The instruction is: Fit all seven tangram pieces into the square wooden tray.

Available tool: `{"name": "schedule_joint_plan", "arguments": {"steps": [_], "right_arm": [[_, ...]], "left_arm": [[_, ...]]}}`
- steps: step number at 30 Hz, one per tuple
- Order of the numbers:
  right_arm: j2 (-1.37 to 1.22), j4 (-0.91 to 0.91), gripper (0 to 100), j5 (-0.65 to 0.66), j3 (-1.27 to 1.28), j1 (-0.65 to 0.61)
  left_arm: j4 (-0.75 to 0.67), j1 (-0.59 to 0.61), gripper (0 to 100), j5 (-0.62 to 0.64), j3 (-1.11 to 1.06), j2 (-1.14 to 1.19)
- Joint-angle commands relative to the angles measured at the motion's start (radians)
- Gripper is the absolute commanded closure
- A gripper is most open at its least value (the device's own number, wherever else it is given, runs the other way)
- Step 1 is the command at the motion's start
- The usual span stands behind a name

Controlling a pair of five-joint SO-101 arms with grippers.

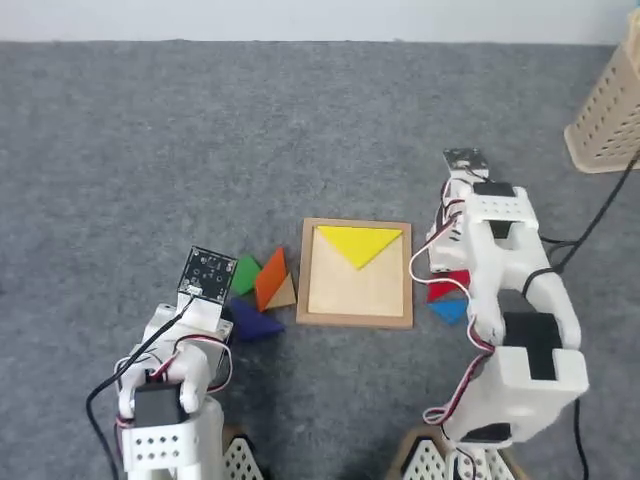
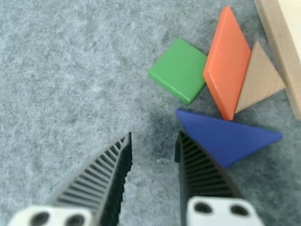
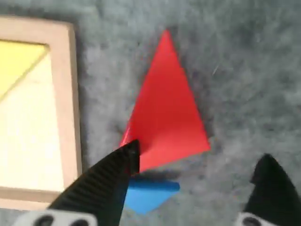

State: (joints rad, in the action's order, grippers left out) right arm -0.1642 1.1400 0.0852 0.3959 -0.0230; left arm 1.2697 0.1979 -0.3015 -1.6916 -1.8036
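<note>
High view centre: square wooden tray (image 1: 355, 320) holds the yellow triangle piece (image 1: 358, 243), flat red triangle piece (image 3: 167, 117) lies just right of it under the right gripper (image 3: 201, 157), claw spread, so I'd centre, pinch across its edges and lift over the rim; left gripper (image 2: 154, 138) spread, empty; no readable print.

High camera looks down; close wrist cameras share the tray (image 3: 66, 103).

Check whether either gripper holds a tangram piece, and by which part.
Nothing is held. The left gripper is open beside the dark blue triangle; the right gripper is open over the red triangle, which lies flat.
</note>
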Motion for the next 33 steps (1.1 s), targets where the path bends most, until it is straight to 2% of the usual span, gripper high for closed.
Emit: {"name": "schedule_joint_plan", "arguments": {"steps": [1,12,17,25,29,33], "right_arm": [[0.007,-0.033,63.3,-0.009,-0.023,-0.015],[-0.226,0.065,65.5,-0.005,-0.203,-0.03],[-0.214,0.068,65.6,-0.003,-0.209,-0.068],[0.047,0.059,65.6,-0.021,-0.149,-0.09],[0.016,0.028,65.6,-0.021,-0.115,-0.13],[-0.074,0.01,65.6,-0.023,-0.12,-0.11]], "left_arm": [[0.005,-0.003,85,-0.002,0.005,-0.018],[0.005,-0.003,85,-0.002,0.005,-0.018],[0.005,-0.003,85,-0.002,0.005,-0.018],[0.005,-0.003,85,-0.002,0.005,-0.018],[0.005,-0.003,85,-0.002,0.005,-0.018],[0.005,-0.003,85,-0.002,0.005,-0.018]]}}
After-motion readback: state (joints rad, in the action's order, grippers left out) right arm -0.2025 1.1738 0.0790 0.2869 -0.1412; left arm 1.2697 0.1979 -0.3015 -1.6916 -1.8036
